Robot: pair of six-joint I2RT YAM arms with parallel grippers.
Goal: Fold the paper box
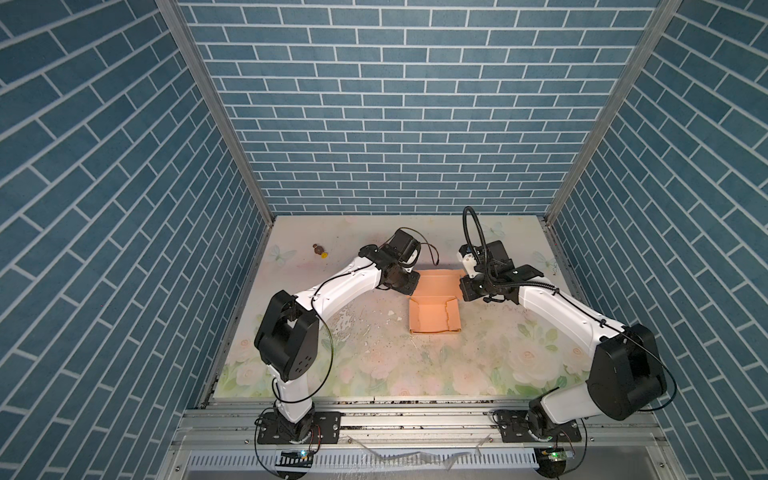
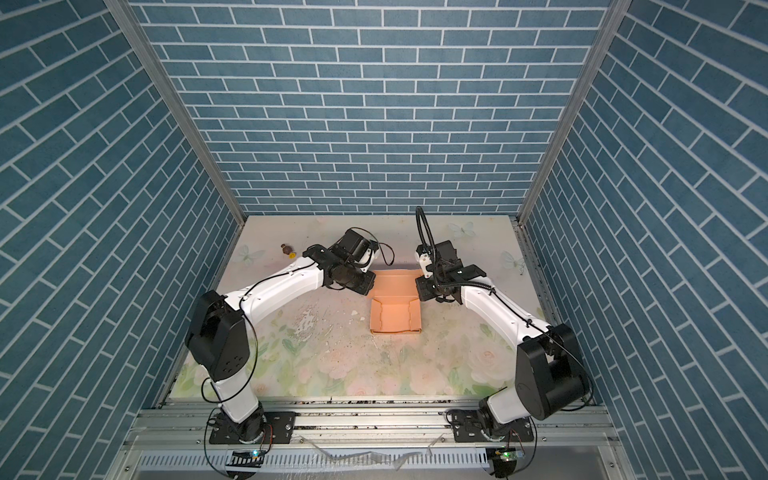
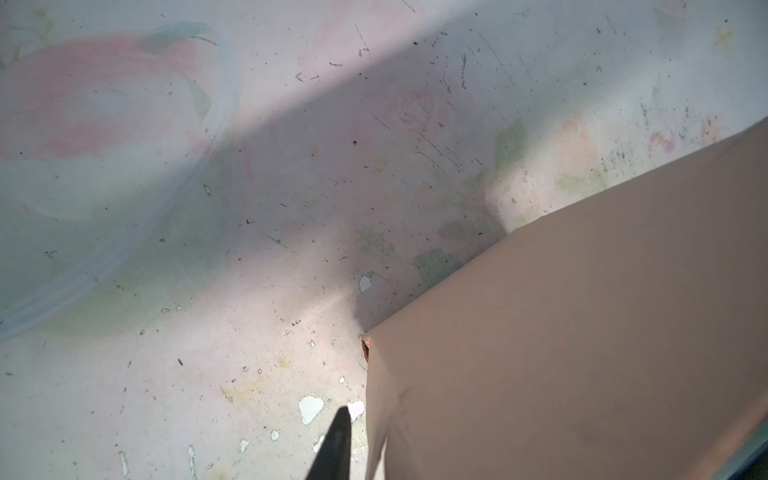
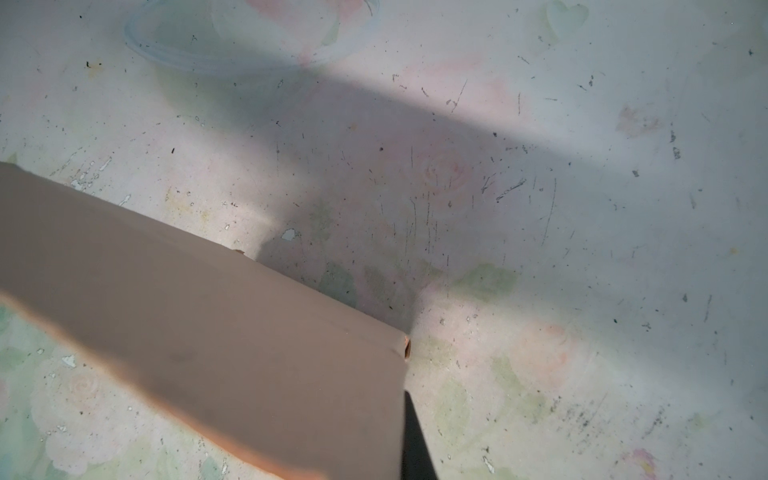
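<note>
The right end effector (image 1: 465, 289) pinches the paper box (image 1: 434, 309) lid; whether the left end effector (image 1: 409, 286) grips, I cannot tell. Uneven pulling could tear or skew the lid.

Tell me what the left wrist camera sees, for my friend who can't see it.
A flat peach side of the box fills a big part of the picture, close to the camera. One dark fingertip pokes in right beside its edge. Behind them is a scratched, flowery table with a grey shadow across it.
</note>
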